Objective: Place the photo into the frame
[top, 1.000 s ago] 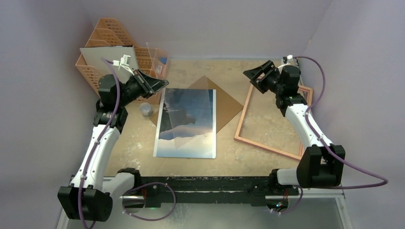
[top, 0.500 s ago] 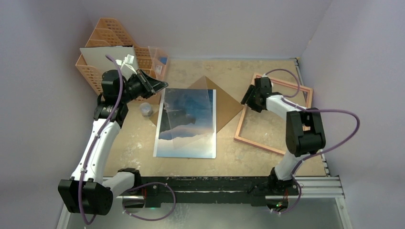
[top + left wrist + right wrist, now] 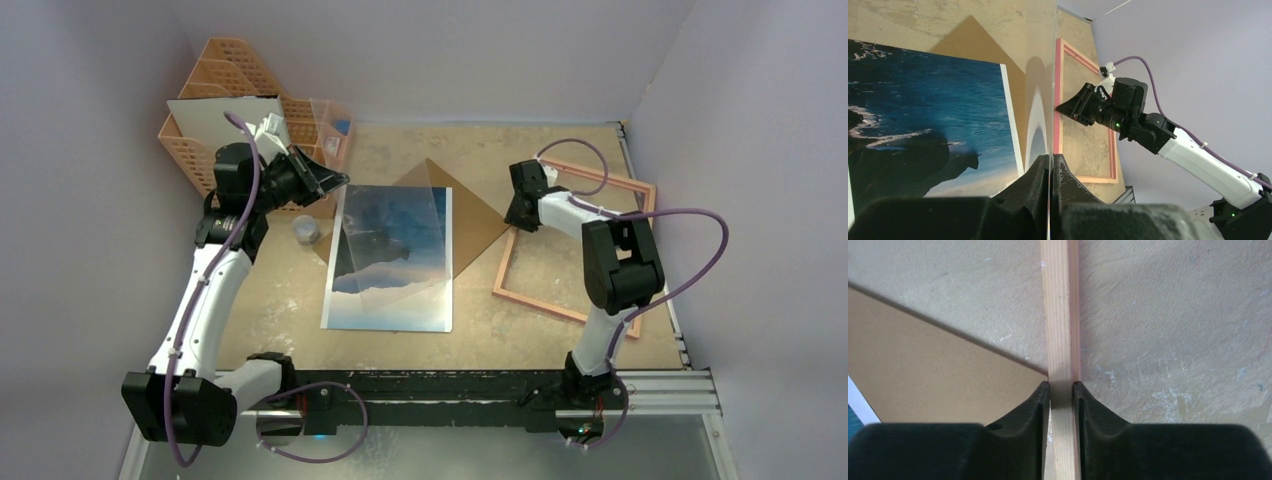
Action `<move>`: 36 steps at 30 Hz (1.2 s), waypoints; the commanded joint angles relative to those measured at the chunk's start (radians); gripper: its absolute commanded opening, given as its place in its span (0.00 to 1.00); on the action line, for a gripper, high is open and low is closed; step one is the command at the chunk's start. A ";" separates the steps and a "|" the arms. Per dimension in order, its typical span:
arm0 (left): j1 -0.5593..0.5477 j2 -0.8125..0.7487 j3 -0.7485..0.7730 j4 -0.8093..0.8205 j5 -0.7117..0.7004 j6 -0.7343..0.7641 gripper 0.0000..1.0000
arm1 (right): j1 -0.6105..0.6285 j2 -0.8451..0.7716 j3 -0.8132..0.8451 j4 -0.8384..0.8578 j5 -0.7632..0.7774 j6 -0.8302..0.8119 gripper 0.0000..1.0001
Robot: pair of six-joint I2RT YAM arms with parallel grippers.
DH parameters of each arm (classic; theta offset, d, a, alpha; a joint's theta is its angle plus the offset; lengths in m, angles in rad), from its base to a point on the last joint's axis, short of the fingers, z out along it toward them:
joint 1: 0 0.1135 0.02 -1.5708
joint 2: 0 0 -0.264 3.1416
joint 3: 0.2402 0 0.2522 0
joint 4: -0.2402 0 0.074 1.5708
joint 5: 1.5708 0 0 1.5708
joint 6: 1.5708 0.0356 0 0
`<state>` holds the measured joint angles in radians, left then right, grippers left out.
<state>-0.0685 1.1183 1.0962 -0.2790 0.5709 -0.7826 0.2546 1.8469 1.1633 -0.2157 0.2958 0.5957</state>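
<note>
Where the photo (image 3: 400,315) lies flat on the surface (image 3: 290,300), the left fingers (image 3: 325,182) clench a clear sheet (image 3: 400,230) above it; the frame (image 3: 545,303) lies to the right, with a brown board's corner between. Left wrist: those fingers pinch the sheet's edge. Right wrist: the right fingers (image 3: 1035,410) grasp the frame's left rail, and the board (image 3: 923,365) meets it at a corner.

The left arm (image 3: 205,300) goes up from its base at 7 o'clock toward 11 o'clock. Its wrist is turned so that the left gripper (image 3: 338,180) points to 3 o'clock — the jaws are pressed together on an edge of the clear sheet (image 3: 395,240). The right arm (image 3: 620,265) rises from 5 o'clock, folded sharply at the elbow, with the forearm reaching toward 10 o'clock. The right gripper (image 3: 1061,387) points down, its fingers touching both sides of one rail of the frame (image 3: 1059,315).
</note>
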 commanded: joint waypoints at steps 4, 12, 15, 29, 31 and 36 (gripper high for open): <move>0.000 0.008 0.055 0.011 0.010 0.023 0.00 | 0.005 -0.048 0.019 -0.020 -0.028 -0.028 0.06; 0.000 0.018 0.085 -0.027 -0.002 0.046 0.00 | 0.008 -0.203 0.019 -0.021 -0.063 -0.026 0.02; 0.000 0.023 0.102 -0.047 -0.022 0.061 0.00 | 0.009 -0.223 0.012 -0.009 -0.111 -0.048 0.02; 0.000 0.045 0.252 -0.183 -0.100 0.148 0.00 | 0.200 -0.122 0.023 0.103 -0.341 0.060 0.03; 0.001 0.050 0.271 -0.198 -0.096 0.148 0.00 | 0.217 -0.100 0.035 0.115 -0.355 0.099 0.03; 0.001 0.064 0.310 -0.224 -0.074 0.133 0.00 | 0.239 -0.052 0.059 0.171 -0.432 0.154 0.08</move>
<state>-0.0685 1.1717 1.3434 -0.5014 0.4824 -0.6579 0.4877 1.7794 1.1637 -0.1421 -0.0158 0.6510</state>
